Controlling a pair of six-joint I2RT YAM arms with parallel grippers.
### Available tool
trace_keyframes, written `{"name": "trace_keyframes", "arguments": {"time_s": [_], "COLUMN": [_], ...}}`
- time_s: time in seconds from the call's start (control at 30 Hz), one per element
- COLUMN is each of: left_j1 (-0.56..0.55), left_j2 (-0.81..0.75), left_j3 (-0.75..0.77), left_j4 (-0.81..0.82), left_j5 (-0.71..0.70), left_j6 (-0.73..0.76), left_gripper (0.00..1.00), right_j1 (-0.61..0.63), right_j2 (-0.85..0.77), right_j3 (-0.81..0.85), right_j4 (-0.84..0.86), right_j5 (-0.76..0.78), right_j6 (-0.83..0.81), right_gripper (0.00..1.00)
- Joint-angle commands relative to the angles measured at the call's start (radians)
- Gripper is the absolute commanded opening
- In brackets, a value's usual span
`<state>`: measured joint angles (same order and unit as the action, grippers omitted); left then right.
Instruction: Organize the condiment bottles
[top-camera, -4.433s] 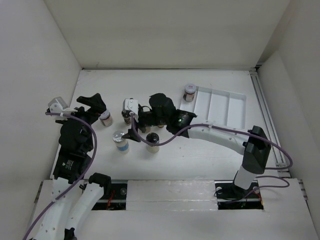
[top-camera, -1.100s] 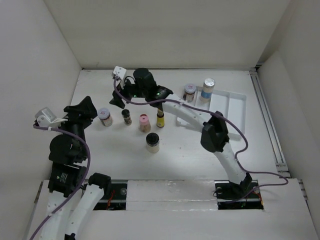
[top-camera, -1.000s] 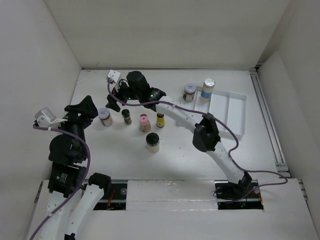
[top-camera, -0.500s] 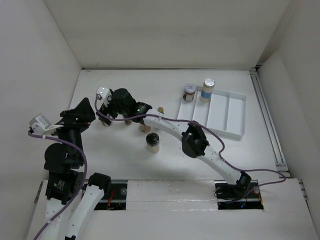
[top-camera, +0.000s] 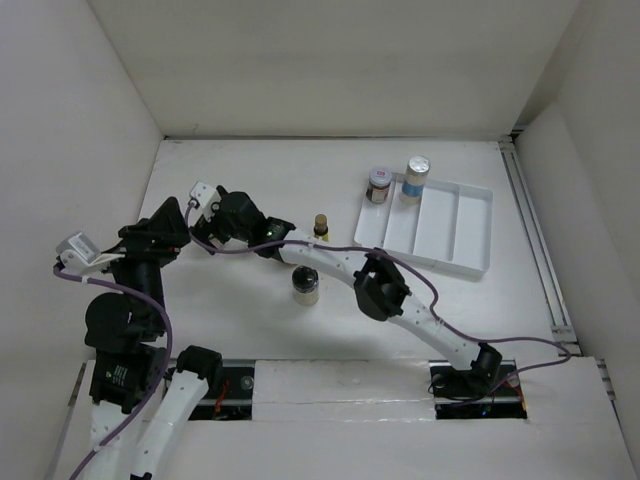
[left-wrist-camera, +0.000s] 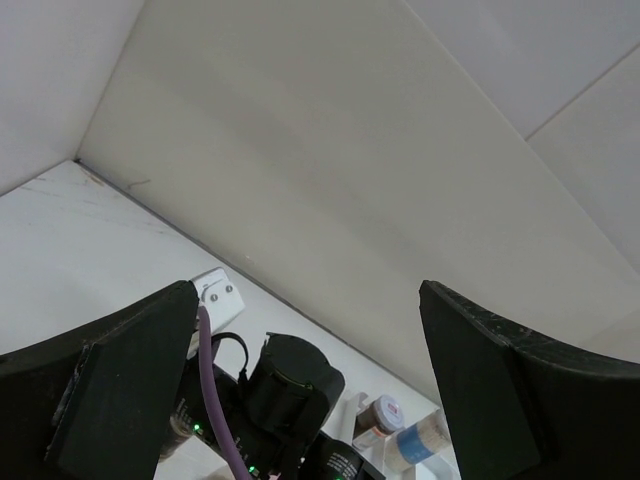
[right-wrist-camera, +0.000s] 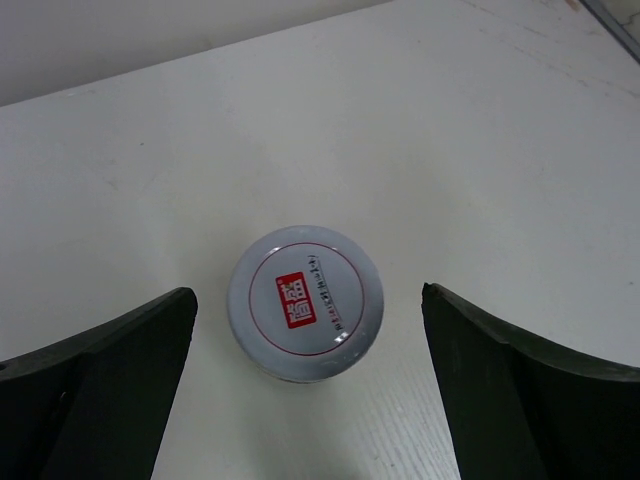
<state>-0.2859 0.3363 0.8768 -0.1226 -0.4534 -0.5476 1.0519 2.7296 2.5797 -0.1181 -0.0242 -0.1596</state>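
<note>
Right arm has moved a little further left since the earliest frame; left arm has drawn back. Right gripper (top-camera: 207, 235) hangs wide open over a white-lidded jar (right-wrist-camera: 305, 303), straddling it, not touching. Left gripper (top-camera: 165, 230) open, empty. Silver-lidded brown jar (top-camera: 380, 184) and blue-labelled bottle (top-camera: 415, 178) stand at the far-left end of the white tray (top-camera: 470, 245). Yellow bottle (top-camera: 321, 224) and black-lidded jar (top-camera: 306, 283) are loose mid-table. Judged under halfway.

Top camera overlooks the white counter (top-camera: 230, 320); right wrist looks closely down past the right tool (right-wrist-camera: 305, 295); left wrist tilts up at the pale back wall (left-wrist-camera: 300, 150).
</note>
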Motion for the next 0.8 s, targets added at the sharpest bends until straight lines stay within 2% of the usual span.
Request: {"name": "trace_keyframes", "arguments": {"time_s": [0.0,0.1,0.43,0.67,0.77], "left_j1": [0.002,0.002,0.002,0.002,0.002], "left_j2": [-0.008,-0.008,0.003,0.003,0.003], "left_j3": [0.007,0.007,-0.002,-0.002,-0.002], "left_j4": [0.047,0.047,0.047,0.047,0.047], "left_j5": [0.024,0.024,0.024,0.024,0.024], "left_j6": [-0.002,-0.002,0.008,0.008,0.008], "left_gripper": [0.89,0.89,0.89,0.89,0.89], "right_j1": [-0.004,-0.004,-0.013,-0.013,-0.013], "right_j2": [-0.005,-0.018,0.035,0.067,0.067], "right_j3": [0.013,-0.007,0.008,0.027,0.027], "right_j4": [0.083,0.115,0.115,0.124,0.161], "right_j5": [0.079,0.109,0.006,0.006,-0.014], "right_j6": [0.015,0.015,0.046,0.055,0.055], "right_gripper": [1.00,1.00,1.00,1.00,0.91]}}
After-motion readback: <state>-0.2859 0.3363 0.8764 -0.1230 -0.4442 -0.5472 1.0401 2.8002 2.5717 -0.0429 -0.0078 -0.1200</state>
